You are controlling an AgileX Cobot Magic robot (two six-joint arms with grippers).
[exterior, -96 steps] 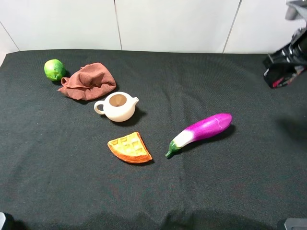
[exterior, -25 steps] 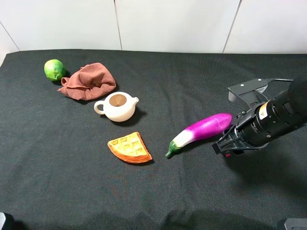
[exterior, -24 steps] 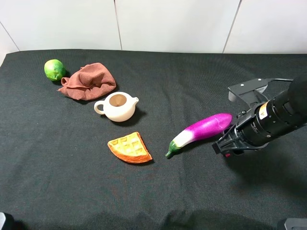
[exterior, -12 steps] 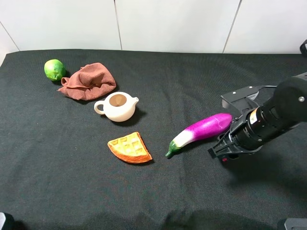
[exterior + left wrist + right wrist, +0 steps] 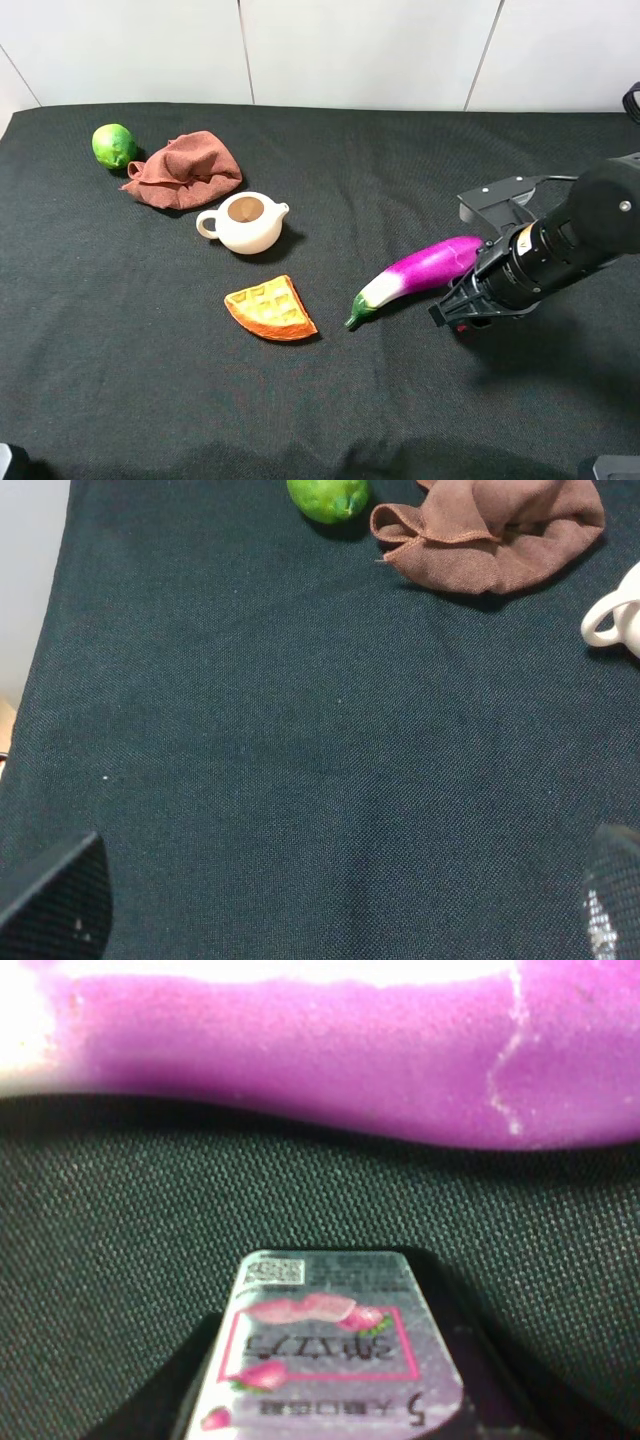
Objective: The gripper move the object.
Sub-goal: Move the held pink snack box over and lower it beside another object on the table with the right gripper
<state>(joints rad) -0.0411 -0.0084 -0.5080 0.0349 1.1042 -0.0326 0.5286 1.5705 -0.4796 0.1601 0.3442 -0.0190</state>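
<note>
Fingers of the right gripper [image 5: 453, 317] are clamped on the small black cube-like tin [image 5: 335, 1360] with pink, white and green strawberry graphics. They hold it low over the black cloth tabletop [image 5: 150, 400] toward its right edge. Whether the tin touches the cloth cannot be told. Just beside it lies the glossy purple plastic eggplant [image 5: 425, 270], its green stem pointing toward the front-left corner. The left gripper [image 5: 338, 905] hangs near the front-left corner, its 2 fingers [image 5: 60, 905] spread wide over bare cloth.

1 lime [image 5: 114, 146], cloth [image 5: 185, 170], teapot [image 5: 246, 225], waffle [image 5: 270, 309], eggplant [image 5: 425, 268], tin [image 5: 330, 1360]
</note>
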